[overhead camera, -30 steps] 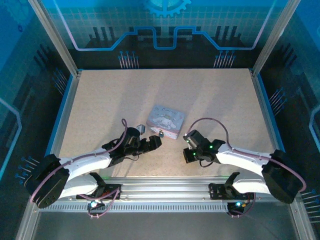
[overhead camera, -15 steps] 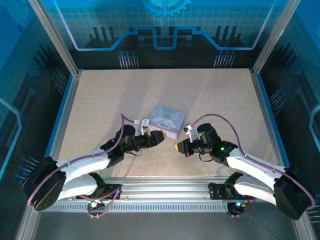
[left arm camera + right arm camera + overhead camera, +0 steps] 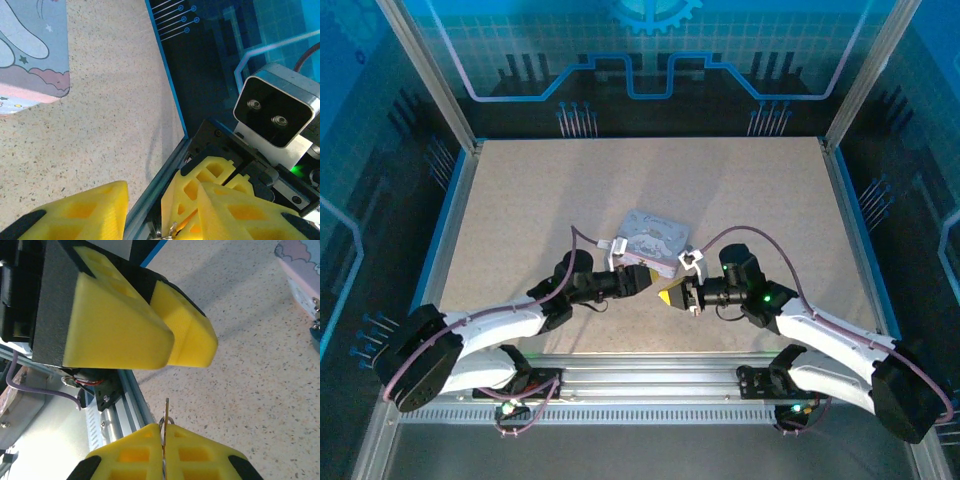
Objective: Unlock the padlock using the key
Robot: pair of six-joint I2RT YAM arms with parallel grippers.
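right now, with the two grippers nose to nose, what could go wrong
1. The right gripper pinches the key only at its very fingertips, with the thin blade sticking out. A small nudge could twist it or drop it.
2. The left gripper hangs just above that blade, jaws apart in its wrist view. Closing or advancing might knock the key or make the fingers collide.

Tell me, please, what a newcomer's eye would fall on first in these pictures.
First, the left pincer and the right pincer nearly tip to tip at the near middle of the table, on the near side of the lavender cartoon tin. In the right wrist view, the right pincer's yellow fingers pinch the thin key edge-on.
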